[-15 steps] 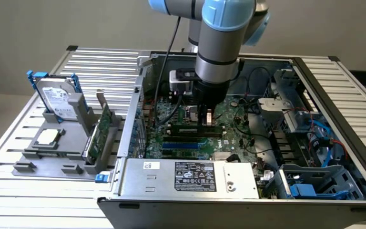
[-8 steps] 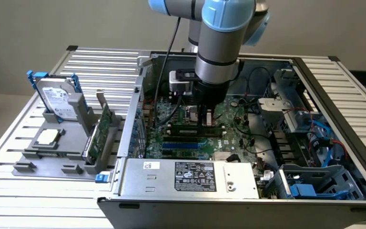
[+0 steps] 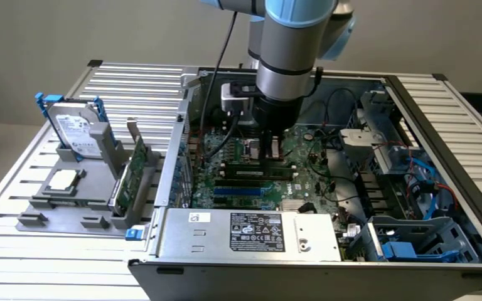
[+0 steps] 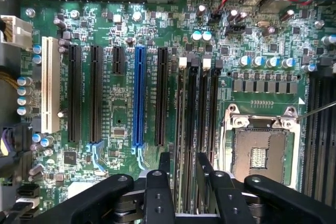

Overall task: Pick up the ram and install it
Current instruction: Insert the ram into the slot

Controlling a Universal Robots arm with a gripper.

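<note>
Single arm reaches straight down into the open grey metal computer case [image 3: 224, 241], which lies on the slatted aluminium counter [image 3: 23, 251]. The black two-fingered gripper [image 3: 266, 145] hangs over the green motherboard [image 3: 308, 182], about mid-board, beside the square silver CPU socket [image 4: 261, 148]. The ram, a long thin green stick with a pale label [image 3: 258, 168], sits directly under the fingers [image 4: 157, 182] among the long black memory slots [image 4: 202, 108]. It looks set in a slot, not lifted. Its long axis runs from the exterior view's left to right, parallel to the blue expansion slot [image 4: 139, 95]. The fingers straddle it across its thin width. The fingers stand well apart with a clear gap between them and nothing clamped, so they read as released and holding nothing. Hard to make out: in the wrist view the ram's thin top edge blends with the slots, so whether it is fully seated and whether the white end latches [image 4: 182, 61] have closed cannot be told. The gripper blocks the middle of the slots, not their ends, in the exterior view. A broader green expansion card [image 3: 133, 175] and a grey hard drive [image 3: 78, 135] stand in a grey fixture near the counter's edge on the exterior view's left, well apart from the gripper.
</note>
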